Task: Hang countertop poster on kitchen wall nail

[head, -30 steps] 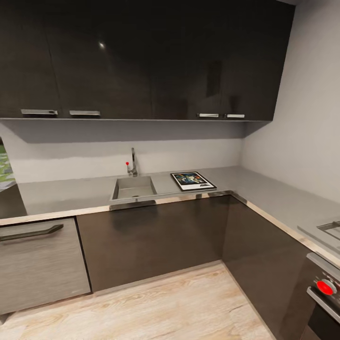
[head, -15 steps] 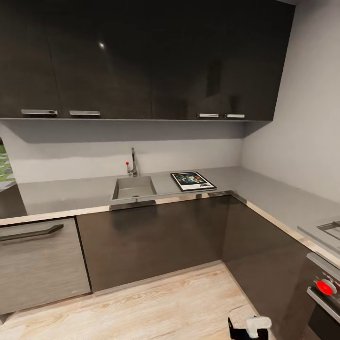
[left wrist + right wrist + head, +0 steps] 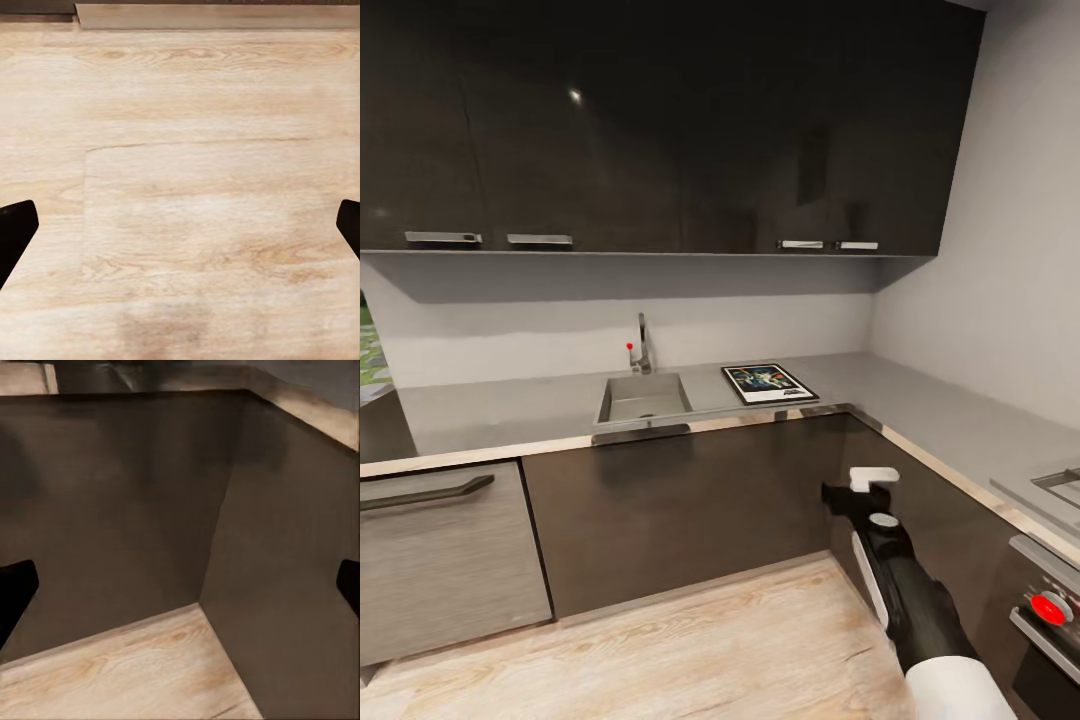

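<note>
The poster [image 3: 768, 383] lies flat on the kitchen countertop [image 3: 920, 400], just beside the sink [image 3: 644, 397] at about 3 o'clock from it. The right gripper [image 3: 860, 490] is up in front of the dark cabinet fronts [image 3: 690, 510], below the counter edge. The poster sits well apart from it, up at about 11 o'clock. Its jaws look wide open and hold nothing. The left gripper [image 3: 180, 225] points down at the wood floor [image 3: 187, 187]; its jaws are wide open and empty too, though only the tips show.
</note>
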